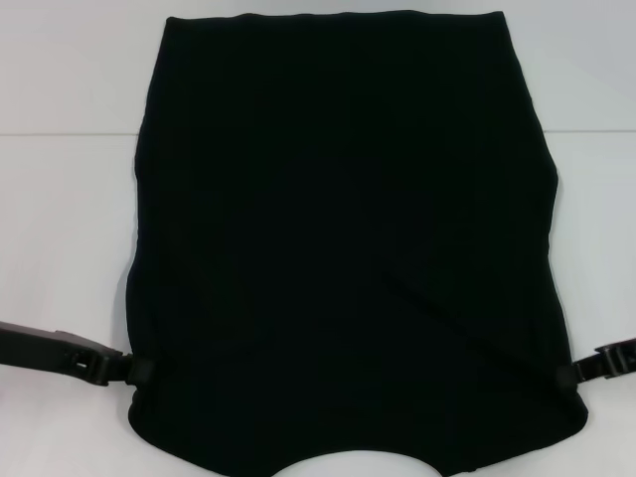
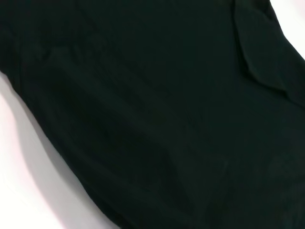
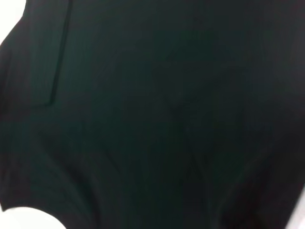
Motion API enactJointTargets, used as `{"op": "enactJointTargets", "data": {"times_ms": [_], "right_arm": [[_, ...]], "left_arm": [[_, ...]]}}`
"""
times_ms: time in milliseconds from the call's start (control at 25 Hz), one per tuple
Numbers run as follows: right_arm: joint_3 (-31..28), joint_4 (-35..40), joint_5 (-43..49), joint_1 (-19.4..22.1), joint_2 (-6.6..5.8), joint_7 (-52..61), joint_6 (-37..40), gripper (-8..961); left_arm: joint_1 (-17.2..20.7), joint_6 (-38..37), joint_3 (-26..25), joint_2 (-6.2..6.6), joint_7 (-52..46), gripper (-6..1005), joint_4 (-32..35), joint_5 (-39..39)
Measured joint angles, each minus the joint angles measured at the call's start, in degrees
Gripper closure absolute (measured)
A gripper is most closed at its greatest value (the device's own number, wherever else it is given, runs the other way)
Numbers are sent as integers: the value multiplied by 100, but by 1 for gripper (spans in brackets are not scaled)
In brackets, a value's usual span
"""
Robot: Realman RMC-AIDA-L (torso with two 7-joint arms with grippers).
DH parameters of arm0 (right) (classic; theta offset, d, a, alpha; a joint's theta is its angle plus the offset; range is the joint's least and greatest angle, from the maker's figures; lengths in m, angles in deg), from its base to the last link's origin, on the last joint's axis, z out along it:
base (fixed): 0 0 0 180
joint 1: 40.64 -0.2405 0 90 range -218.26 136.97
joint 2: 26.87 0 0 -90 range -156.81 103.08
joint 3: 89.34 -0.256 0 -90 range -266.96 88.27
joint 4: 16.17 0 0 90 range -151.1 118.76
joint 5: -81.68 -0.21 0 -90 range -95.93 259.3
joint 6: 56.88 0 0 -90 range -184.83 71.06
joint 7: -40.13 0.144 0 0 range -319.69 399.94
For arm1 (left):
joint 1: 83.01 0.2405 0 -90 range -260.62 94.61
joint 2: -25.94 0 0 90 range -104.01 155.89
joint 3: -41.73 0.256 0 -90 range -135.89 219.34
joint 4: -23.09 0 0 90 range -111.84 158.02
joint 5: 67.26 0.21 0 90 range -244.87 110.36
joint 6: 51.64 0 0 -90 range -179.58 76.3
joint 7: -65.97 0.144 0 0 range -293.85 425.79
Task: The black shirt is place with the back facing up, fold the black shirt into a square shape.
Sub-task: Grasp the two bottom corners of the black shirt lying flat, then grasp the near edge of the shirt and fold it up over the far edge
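The black shirt (image 1: 348, 238) lies spread flat on the white table (image 1: 60, 229), plain side up, with no lettering showing. Its straight hem is at the far side and a curved neckline (image 1: 363, 459) is at the near edge. My left gripper (image 1: 139, 370) meets the shirt's left edge near the near corner. At the same height, my right gripper (image 1: 574, 374) meets the right edge. Black cloth (image 2: 157, 109) fills the left wrist view, with a folded-in flap (image 2: 259, 52). The right wrist view is also full of cloth (image 3: 157, 119), with a seam (image 3: 59, 57).
Bare white table shows on both sides of the shirt and in a strip (image 1: 79, 60) beyond it. A faint line (image 1: 60, 133) crosses the table at the far left. Both arms come in low from the near corners.
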Motion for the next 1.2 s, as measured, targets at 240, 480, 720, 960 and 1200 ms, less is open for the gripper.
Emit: {"op": "enactJointTargets", "data": {"times_ms": [240,480,720,960,1200], "right_arm": [[-311,47,-189,503,-44,-440,113,917],[-1016,1,-205,1020,-126,-1055,264,917],[-1585,40,-205,1440,-221,-1470,475,916],[-2095,47,-199,1784,-292,-1793,769,916],[-2487,48,-171,2108,-319,-2079,952,916]], "left_arm": [[94,-197,-84,-8,-188,953,5,-15],[261,-449,-134,-43,-190,954,12,-183],[346,-809,-318,-22,-168,954,23,-247],[481,-1112,-511,-34,25,954,8,-246],[633,-1338,-584,-75,167,954,3,-246]]}}
